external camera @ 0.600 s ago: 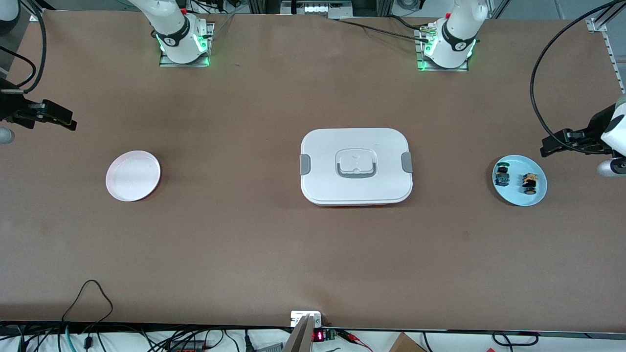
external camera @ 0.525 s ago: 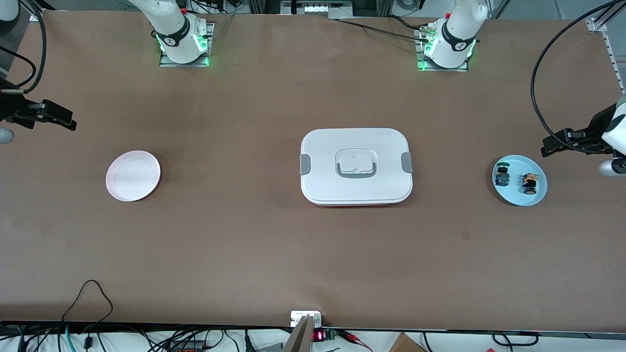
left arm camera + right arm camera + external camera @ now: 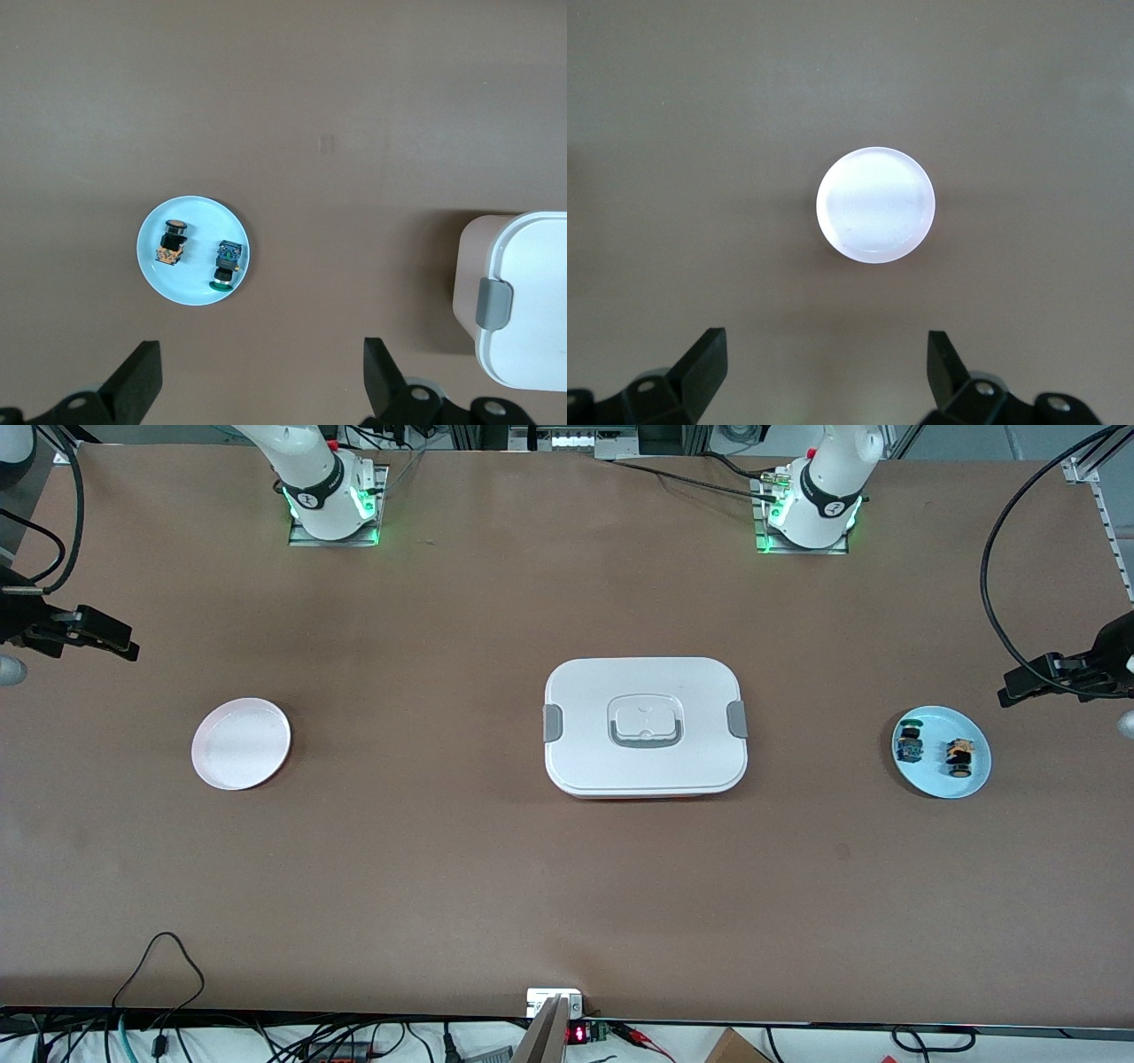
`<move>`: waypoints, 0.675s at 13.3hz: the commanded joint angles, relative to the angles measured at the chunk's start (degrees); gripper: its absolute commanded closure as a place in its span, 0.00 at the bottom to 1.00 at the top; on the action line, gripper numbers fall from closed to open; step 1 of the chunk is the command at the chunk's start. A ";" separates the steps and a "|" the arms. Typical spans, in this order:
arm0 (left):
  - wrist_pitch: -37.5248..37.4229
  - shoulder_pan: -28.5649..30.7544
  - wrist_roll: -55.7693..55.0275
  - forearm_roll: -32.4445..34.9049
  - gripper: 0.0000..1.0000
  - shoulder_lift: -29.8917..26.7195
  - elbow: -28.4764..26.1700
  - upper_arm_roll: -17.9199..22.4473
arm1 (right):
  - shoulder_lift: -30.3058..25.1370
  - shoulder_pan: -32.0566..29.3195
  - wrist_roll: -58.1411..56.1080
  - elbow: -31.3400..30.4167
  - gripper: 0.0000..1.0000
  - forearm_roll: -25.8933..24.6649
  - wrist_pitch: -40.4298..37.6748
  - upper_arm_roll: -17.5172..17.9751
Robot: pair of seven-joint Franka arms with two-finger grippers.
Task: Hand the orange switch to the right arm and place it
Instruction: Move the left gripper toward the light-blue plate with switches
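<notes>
1. The white lidded box (image 3: pixel 645 726) sits in the middle of the table (image 3: pixel 496 886) and serves as the landmark here.
2. The light blue plate (image 3: pixel 921 775) lies toward the left arm's end of the table from the box, well apart from it.
3. The orange switch (image 3: pixel 958 755) rests on that blue plate, untouched, beside the blue and green switch (image 3: pixel 908 743), which lies on the side closer to the box.
4. The left gripper (image 3: pixel 261 390) hangs in the air near the blue plate, fingers spread wide and holding nothing.
5. The pink plate (image 3: pixel 241 743) lies toward the right arm's end of the table from the box, well apart.
6. The right gripper (image 3: pixel 826 376) waits in the air near the pink plate, its fingers wide apart and bare.
</notes>
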 commanded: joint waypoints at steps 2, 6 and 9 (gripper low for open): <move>-1.15 1.24 1.63 -0.32 0.00 -0.37 0.73 0.08 | -0.70 -0.44 -0.74 0.15 0.00 -0.38 -0.94 0.02; -4.84 6.14 20.36 -0.50 0.00 0.85 -1.02 0.08 | -0.61 -0.44 -0.74 0.15 0.00 -0.38 -0.94 0.02; -4.93 7.65 38.48 1.77 0.00 4.19 -2.43 0.08 | -0.61 -0.44 -0.82 0.15 0.00 -0.38 -0.94 0.02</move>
